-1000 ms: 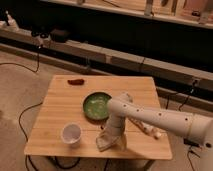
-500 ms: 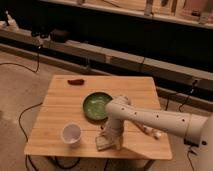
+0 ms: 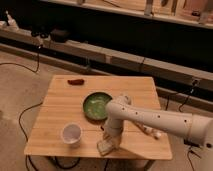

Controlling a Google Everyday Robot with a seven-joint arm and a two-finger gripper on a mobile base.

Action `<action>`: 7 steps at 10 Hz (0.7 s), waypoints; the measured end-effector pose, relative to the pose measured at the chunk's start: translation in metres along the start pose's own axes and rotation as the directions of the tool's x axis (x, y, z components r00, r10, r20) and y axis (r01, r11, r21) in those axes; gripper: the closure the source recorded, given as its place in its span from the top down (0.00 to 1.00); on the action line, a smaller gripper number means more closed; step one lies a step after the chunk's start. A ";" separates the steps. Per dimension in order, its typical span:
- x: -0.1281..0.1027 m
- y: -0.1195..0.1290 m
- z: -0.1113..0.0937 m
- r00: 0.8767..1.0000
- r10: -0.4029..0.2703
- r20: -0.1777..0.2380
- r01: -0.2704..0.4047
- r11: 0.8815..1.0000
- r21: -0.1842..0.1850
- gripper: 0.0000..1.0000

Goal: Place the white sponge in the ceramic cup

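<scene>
The ceramic cup [image 3: 71, 134] is small, white and round. It stands upright near the front left of the wooden table [image 3: 60, 107]. The white arm reaches in from the right and bends down to my gripper [image 3: 107, 142], which is low over the table's front edge, right of the cup. A small pale pad, the white sponge [image 3: 103, 148], is at the gripper's tip. I cannot tell whether the gripper holds it. Sponge and cup are apart.
A wide green bowl [image 3: 96, 106] sits mid-table, just behind the gripper. A dark brown bar [image 3: 76, 81] lies at the back left. A white packet [image 3: 149, 131] lies under the forearm at the right. Cables run across the floor on the left.
The arm's elbow has hardly moved. The gripper stays low at the same spot, and I cannot tell whether it now holds the sponge. The cup, bowl and bar have not moved.
</scene>
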 end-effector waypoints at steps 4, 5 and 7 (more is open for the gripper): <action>0.000 -0.014 -0.076 0.996 -0.024 -0.082 0.034 0.992 0.124 0.00; 0.004 -0.014 -0.091 0.995 -0.016 -0.100 0.031 0.989 0.147 0.00; 0.009 -0.016 -0.126 0.990 -0.001 -0.141 0.029 0.979 0.201 0.00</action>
